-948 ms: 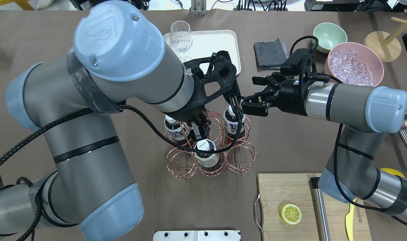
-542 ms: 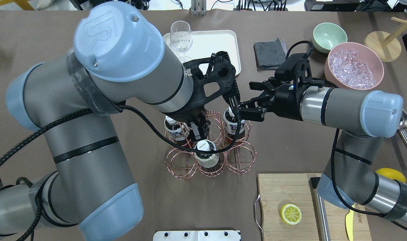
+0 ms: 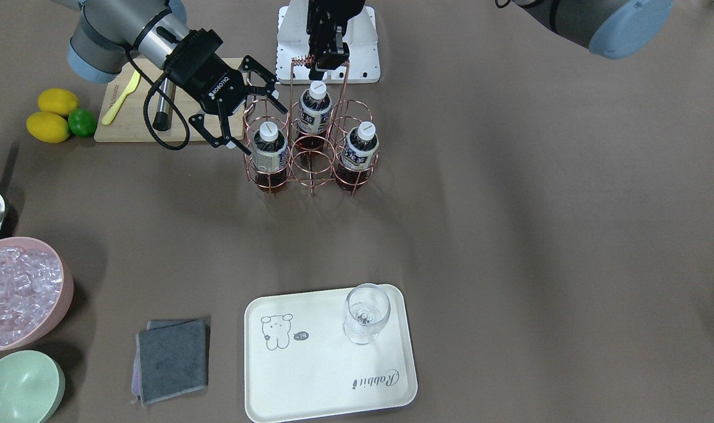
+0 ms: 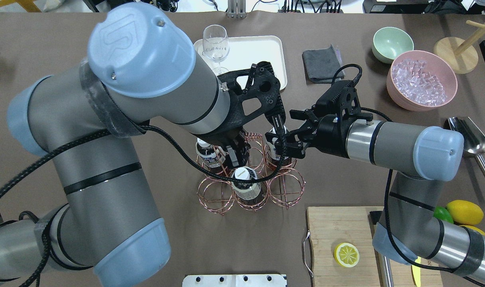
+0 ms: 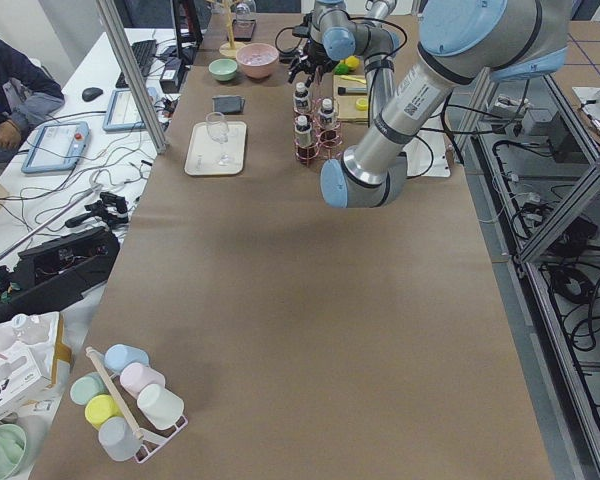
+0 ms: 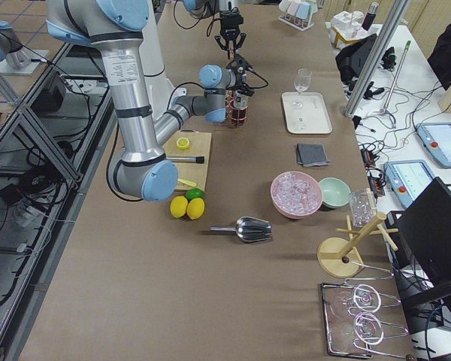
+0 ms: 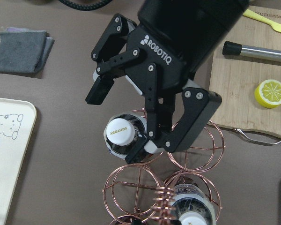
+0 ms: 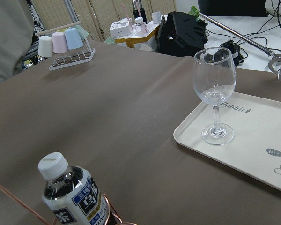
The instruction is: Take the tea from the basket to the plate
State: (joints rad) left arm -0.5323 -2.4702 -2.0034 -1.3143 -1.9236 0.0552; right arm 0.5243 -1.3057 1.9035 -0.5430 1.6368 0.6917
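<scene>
Three tea bottles (image 3: 269,150) (image 3: 315,111) (image 3: 360,150) stand in the copper wire basket (image 3: 310,170) at mid-table. My right gripper (image 3: 262,130) is open, and its fingers (image 7: 99,92) flank the white cap of the bottle (image 7: 119,132) nearest that arm without closing on it. My left gripper (image 3: 329,61) hangs over the basket, shut on the top bar of its handle beside the coil (image 7: 161,206). The cream plate (image 3: 327,376) lies across the table from the robot, with a stemmed glass (image 3: 366,314) standing on it.
A grey cloth (image 3: 172,358), a pink bowl of ice (image 3: 16,294) and a mint bowl (image 3: 19,385) sit beside the plate. A cutting board (image 4: 346,239) with a lemon slice, lemons and a lime (image 3: 82,123), and a metal scoop (image 4: 470,139) lie on the right arm's side.
My right arm has moved left and toward the basket, bringing its open fingers from beside the bottle to either side of its cap. The left arm has stayed still.
</scene>
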